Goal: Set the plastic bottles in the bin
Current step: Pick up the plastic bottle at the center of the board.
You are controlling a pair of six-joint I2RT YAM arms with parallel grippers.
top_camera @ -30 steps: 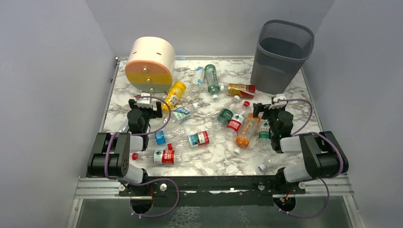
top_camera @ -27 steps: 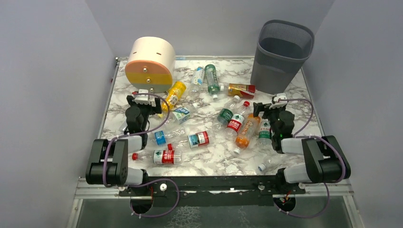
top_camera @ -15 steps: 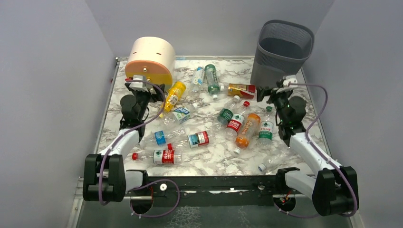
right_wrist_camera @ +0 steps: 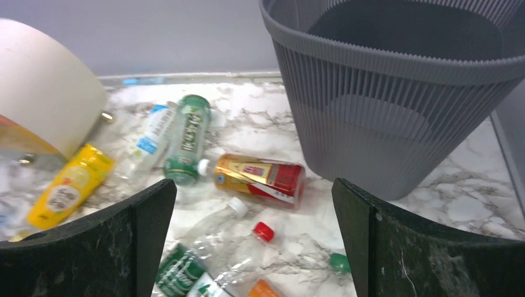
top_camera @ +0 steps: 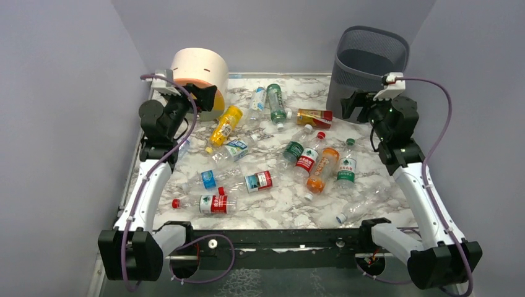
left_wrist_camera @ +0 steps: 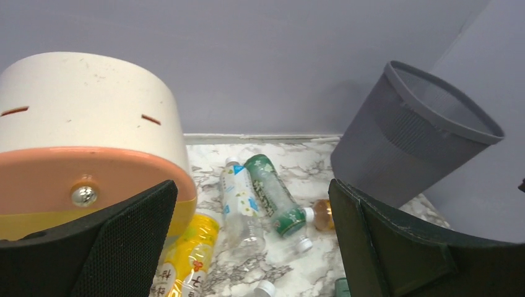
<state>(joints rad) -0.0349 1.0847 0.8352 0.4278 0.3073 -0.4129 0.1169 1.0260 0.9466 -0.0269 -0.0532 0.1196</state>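
Several plastic bottles lie scattered on the marble table [top_camera: 285, 213]: a yellow one [top_camera: 225, 122], a green one [top_camera: 275, 104], a red-and-gold one [top_camera: 314, 117], an orange one [top_camera: 322, 169], and a red-labelled one [top_camera: 213, 203]. The dark grey mesh bin [top_camera: 366, 69] stands at the back right. It also shows in the left wrist view [left_wrist_camera: 408, 142] and the right wrist view [right_wrist_camera: 402, 93]. My left gripper [top_camera: 197, 96] is raised, open and empty in front of the drawer unit. My right gripper [top_camera: 362, 106] is raised, open and empty beside the bin's near wall.
A round beige, orange and yellow drawer unit [top_camera: 199, 69] stands at the back left, close to my left gripper. Grey walls enclose the table on three sides. Bottles crowd the middle of the table between the two arms.
Both arms have unfolded and risen from low near the table's middle. The left gripper moved back toward the drawer unit. The right gripper moved back toward the bin.
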